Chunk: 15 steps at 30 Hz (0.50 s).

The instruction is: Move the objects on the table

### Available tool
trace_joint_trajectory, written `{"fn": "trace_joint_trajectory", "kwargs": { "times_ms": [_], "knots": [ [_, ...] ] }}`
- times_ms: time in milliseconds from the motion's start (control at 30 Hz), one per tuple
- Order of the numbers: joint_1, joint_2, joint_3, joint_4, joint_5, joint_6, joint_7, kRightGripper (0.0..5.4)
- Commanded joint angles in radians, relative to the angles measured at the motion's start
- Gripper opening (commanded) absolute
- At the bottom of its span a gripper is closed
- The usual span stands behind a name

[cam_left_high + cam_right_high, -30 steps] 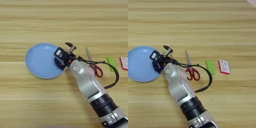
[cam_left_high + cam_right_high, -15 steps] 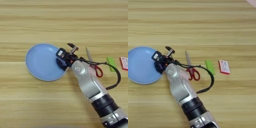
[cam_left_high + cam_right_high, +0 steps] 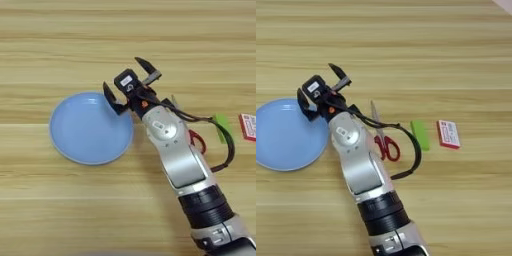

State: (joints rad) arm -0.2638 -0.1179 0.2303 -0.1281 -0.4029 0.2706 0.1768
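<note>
Compared with a second earlier, the black two-fingered pincer has been raised off the round light-blue plate: it was then low over the plate's right part, and it is now seen above the plate's upper right rim, with one finger over the rim and the other out over the bare wood beyond. Its fingers are now spread wide, and nothing is seen between them. The plate itself has shifted slightly toward the near edge of the light wood-grain counter, and nothing is seen lying on it.

The silver forearm runs from the bottom edge up to the pincer and passes just right of the plate.

One pair of red-handled scissors is counted, lying right of the plate and partly covered by the forearm, its blades pointing away toward the far edge and its red loops nearest the robot. One small bright-green rectangular block lies further right of the plate, beyond the scissors. One small red-and-white flat card-like item lies just beyond the green block, still further from the plate. A black cable loops from the forearm out between the scissors and the green block. No screwdriver can be made out in either view. One plate is counted in all.
</note>
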Motion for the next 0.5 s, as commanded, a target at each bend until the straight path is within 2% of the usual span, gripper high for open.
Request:
{"fn": "trace_joint_trajectory", "kwargs": {
  "times_ms": [33, 267, 500],
  "knots": [
    [-0.010, -0.017, -0.091, -0.076, 0.063, -0.070, -0.036, 5.39],
    [0.058, -0.064, -0.250, -0.065, 0.160, -0.139, -0.063, 5.39],
    [0.126, -0.112, -0.405, 0.012, 0.252, -0.207, -0.090, 5.39]
  ]
}}
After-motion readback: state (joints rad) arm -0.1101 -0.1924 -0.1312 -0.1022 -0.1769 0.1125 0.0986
